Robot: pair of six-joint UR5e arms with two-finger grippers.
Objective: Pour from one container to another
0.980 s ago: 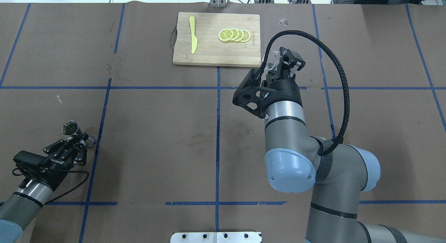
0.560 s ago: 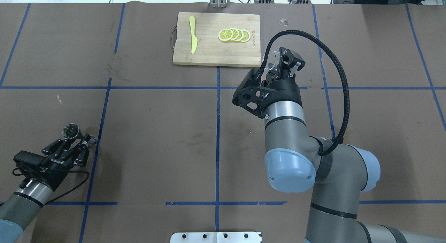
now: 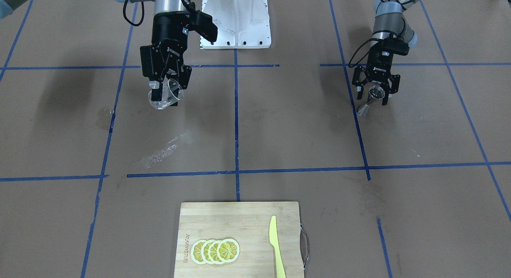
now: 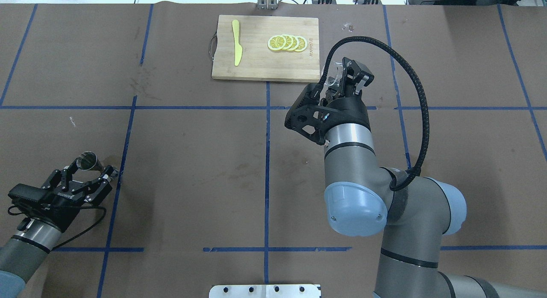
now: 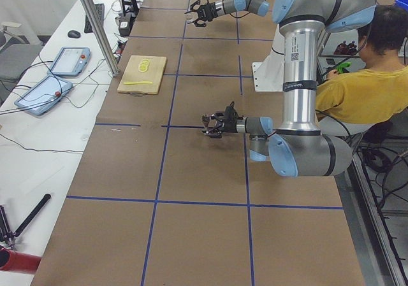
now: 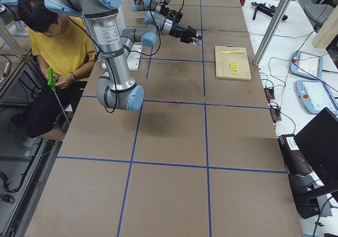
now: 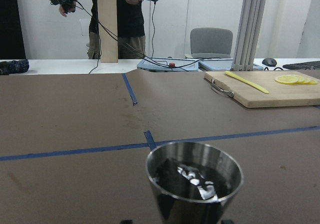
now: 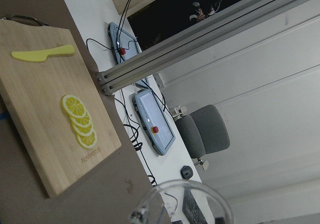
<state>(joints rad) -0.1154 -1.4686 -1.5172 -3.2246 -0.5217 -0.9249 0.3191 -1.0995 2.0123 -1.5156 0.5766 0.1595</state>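
Note:
The steel jigger point(image 4: 88, 161) stands upright on the brown table at the near left, also seen as the jigger point(image 3: 370, 100) from the front. My left gripper point(image 4: 91, 169) is open, its fingers spread on either side of the jigger and apart from it. The left wrist view shows the jigger's cup point(image 7: 194, 184) close in front, with a dark interior and bright reflections. My right gripper point(image 3: 167, 90) is shut on the clear glass cup point(image 3: 163, 99), held tilted above the table. The glass cup point(image 4: 334, 73) shows faintly past the right gripper point(image 4: 345, 73); its rim point(image 8: 185, 204) fills the bottom of the right wrist view.
A wooden cutting board point(image 4: 265, 63) at the far middle carries a yellow knife point(image 4: 236, 48) and lemon slices point(image 4: 287, 42). A wet streak point(image 3: 161, 152) lies on the table below the glass. The robot's base plate point(image 3: 235, 26) stands between the arms. A seated person point(image 5: 357, 88) is beside the robot.
My left gripper opened and let go of the jigger on the table. The right arm and glass cup have not moved.

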